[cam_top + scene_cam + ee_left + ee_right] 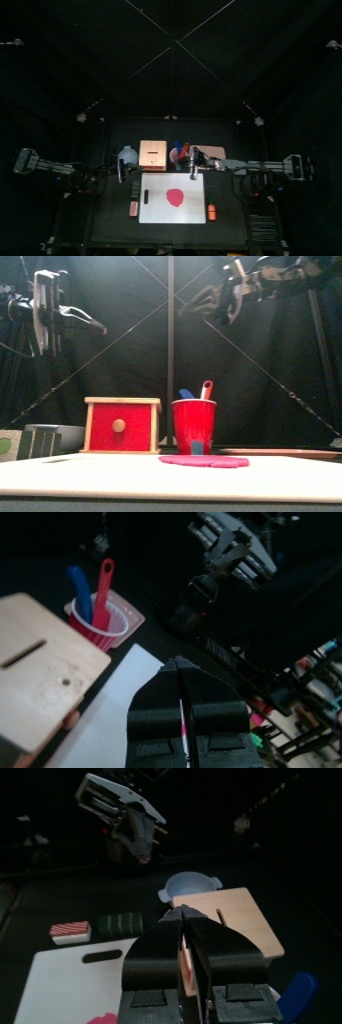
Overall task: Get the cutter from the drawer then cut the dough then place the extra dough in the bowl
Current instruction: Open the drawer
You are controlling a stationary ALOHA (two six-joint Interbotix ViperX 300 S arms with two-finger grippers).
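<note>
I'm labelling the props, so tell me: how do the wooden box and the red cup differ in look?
The wooden box is square-fronted, pale wood with a red drawer front; the red cup is round, tapering and red all over. The box's drawer is shut, showing nothing inside; the cup is open-topped, with a blue toy knife and a red toy knife sticking out. Both stand upright, side by side behind the white board.

A red cup (194, 424) stands far back near the middle, holding a blue toy knife (187, 394) and a red toy knife (206, 389). A white cutting board (195, 182) lies nearer. Left of it sit a dark green sushi roll (120, 922) and a red-and-white striped toy (67, 928). A small orange toy (211, 211) lies to its right.
</note>
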